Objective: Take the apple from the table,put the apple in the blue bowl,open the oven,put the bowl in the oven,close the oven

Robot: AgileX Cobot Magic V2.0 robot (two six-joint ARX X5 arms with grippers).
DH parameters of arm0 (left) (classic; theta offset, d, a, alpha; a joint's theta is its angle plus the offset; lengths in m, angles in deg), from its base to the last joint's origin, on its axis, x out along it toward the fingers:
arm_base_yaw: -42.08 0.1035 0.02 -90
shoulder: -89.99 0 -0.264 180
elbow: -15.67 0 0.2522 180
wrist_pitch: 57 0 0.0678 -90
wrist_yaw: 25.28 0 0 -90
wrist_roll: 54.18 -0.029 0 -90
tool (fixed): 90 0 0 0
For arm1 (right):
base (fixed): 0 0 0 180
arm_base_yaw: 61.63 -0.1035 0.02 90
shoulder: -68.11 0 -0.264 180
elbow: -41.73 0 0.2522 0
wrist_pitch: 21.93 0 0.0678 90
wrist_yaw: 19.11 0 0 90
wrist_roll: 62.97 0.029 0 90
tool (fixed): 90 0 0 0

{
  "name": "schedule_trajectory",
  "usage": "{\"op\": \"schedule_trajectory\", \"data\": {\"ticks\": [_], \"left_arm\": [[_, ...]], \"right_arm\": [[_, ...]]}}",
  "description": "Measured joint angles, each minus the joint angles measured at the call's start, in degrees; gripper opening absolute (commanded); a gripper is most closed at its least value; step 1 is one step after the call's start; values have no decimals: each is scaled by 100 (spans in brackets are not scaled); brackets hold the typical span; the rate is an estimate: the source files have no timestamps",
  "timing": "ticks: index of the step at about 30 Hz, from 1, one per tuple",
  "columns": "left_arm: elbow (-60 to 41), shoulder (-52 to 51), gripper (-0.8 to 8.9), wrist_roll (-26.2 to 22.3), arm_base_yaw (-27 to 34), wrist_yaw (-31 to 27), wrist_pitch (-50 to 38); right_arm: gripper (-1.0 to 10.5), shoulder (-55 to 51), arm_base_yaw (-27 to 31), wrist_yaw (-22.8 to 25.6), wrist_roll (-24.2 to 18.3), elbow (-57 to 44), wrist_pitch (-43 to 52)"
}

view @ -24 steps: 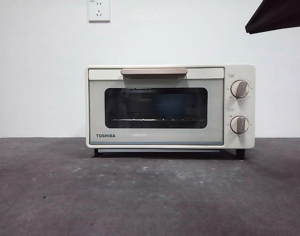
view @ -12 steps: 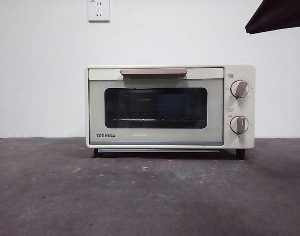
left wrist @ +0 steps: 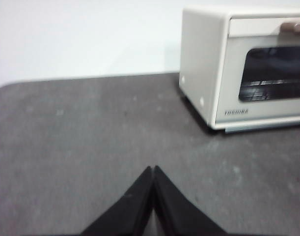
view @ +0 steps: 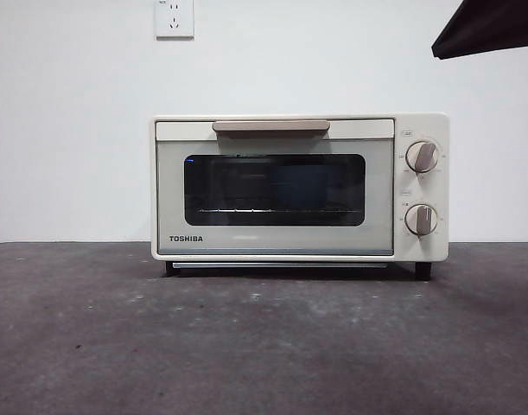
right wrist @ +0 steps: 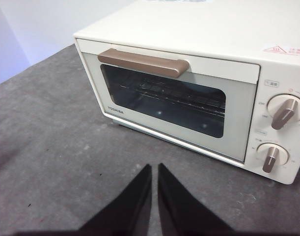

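No round red apple and no blue-grey bowl in plain sight on the dark grey, rough table [view: 246, 346] in any view. Only a faint bluish patch behind the dark glass of the cream-white Toshiba toaster oven [view: 203, 251], above its wire rack [view: 276, 210]; impossible to tell whether bowl or reflection. Door shut flush, beige bar handle [view: 270, 126] level across its top, touched by neither arm.

Nothing different from a second ago: same oven, same shut door, same black arm tip [view: 488, 26] at the upper corner of the front view. Judging from that, probably the very end of the task, with the closing of the oven already done; not certain without a clear sight of the bowl.

Left gripper [left wrist: 153, 172] over bare table, well apart from the oven's side wall, black jaws pressed together on nothing. Right gripper [right wrist: 154, 169] facing the oven door from in front and above, jaws all but touching, likewise empty.

Around: two beige knobs [view: 421, 156] beside the door, white wall behind with a socket [view: 174, 17]. Nothing between grippers and handle, should the door need opening again
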Motion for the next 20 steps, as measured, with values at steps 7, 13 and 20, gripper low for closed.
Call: {"op": "schedule_trajectory", "data": {"ticks": [7, 13, 20], "left_arm": [[0, 2, 7, 243, 0, -2, 284], [0, 2, 7, 302, -2, 0, 284], [0, 2, 7, 345, 0, 0, 284]], "right_arm": [[5, 0, 0, 0, 0, 0, 4], [5, 0, 0, 0, 0, 0, 4], [5, 0, 0, 2, 0, 0, 4]]}}
